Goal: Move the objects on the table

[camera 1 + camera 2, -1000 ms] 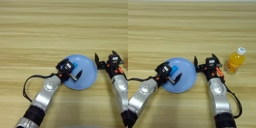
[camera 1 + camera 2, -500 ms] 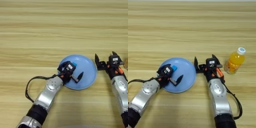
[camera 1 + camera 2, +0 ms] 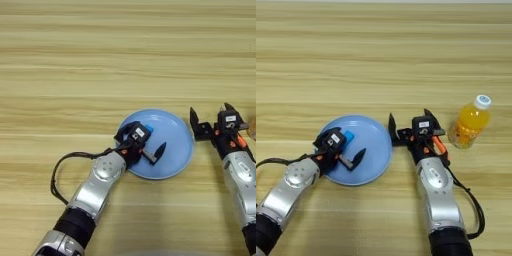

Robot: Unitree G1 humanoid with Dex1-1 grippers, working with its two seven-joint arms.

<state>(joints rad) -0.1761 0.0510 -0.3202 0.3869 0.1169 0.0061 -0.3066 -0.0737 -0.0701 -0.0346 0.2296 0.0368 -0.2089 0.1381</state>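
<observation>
A round light-blue plate (image 3: 172,131) lies on the wood-grain table (image 3: 100,60). My left gripper (image 3: 146,142) hovers over the plate's left half, open. A small blue block (image 3: 148,130) lies on the plate beside its upper finger, and I cannot tell whether they touch. My right gripper (image 3: 408,117) stands open and holds nothing, just off the plate's right rim. The orange-liquid bottle (image 3: 470,124) with a white cap stands upright to the right of that gripper. The pliers lie partly hidden under my right gripper, and the black-and-white piece is out of view.
The left arm's black cable (image 3: 62,167) loops over the table to the left of the forearm. Bare planks stretch across the far half of the table.
The left forearm has shifted slightly to the right while its gripper stays over the plate with the block beside it. The right arm and the bottle have not moved.
</observation>
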